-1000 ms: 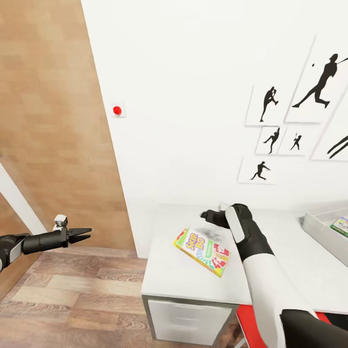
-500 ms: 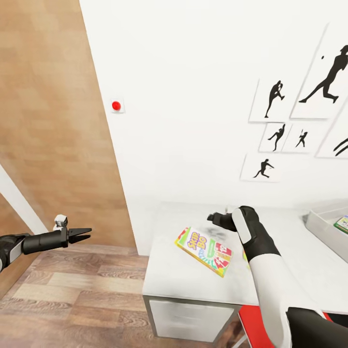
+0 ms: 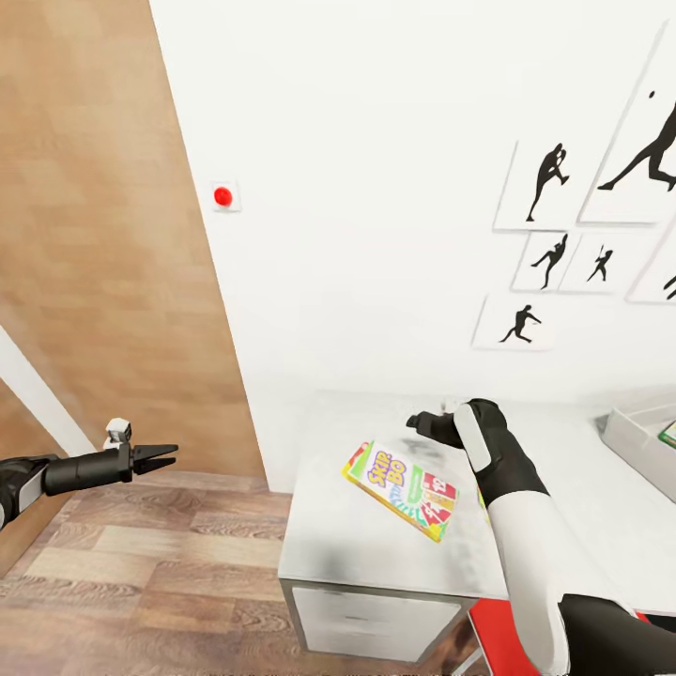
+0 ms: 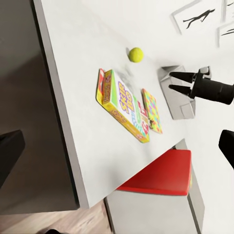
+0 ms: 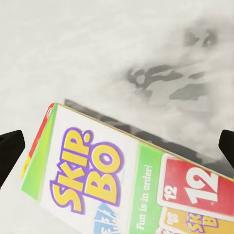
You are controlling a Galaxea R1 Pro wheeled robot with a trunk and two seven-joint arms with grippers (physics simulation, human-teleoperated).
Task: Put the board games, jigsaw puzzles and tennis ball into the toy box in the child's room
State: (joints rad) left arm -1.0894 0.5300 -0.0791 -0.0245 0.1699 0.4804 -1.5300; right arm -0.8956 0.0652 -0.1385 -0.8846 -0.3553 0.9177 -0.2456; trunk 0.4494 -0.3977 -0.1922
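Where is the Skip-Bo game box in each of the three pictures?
Head view: Skip-Bo box lies on the table, near its left end.
Left wrist view: box beside the jigsaw puzzle.
Right wrist view: box, close up.
Shared landmark: its purple-edged yellow "SKIP-BO" lettering.

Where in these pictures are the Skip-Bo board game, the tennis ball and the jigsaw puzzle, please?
Skip-Bo board game [image 3: 402, 477]: head view, middle of its printed lid.
Tennis ball [image 4: 135, 54]: left wrist view, centre of the ball.
Jigsaw puzzle [image 4: 152, 110]: left wrist view, middle of the patterned board beside the game.
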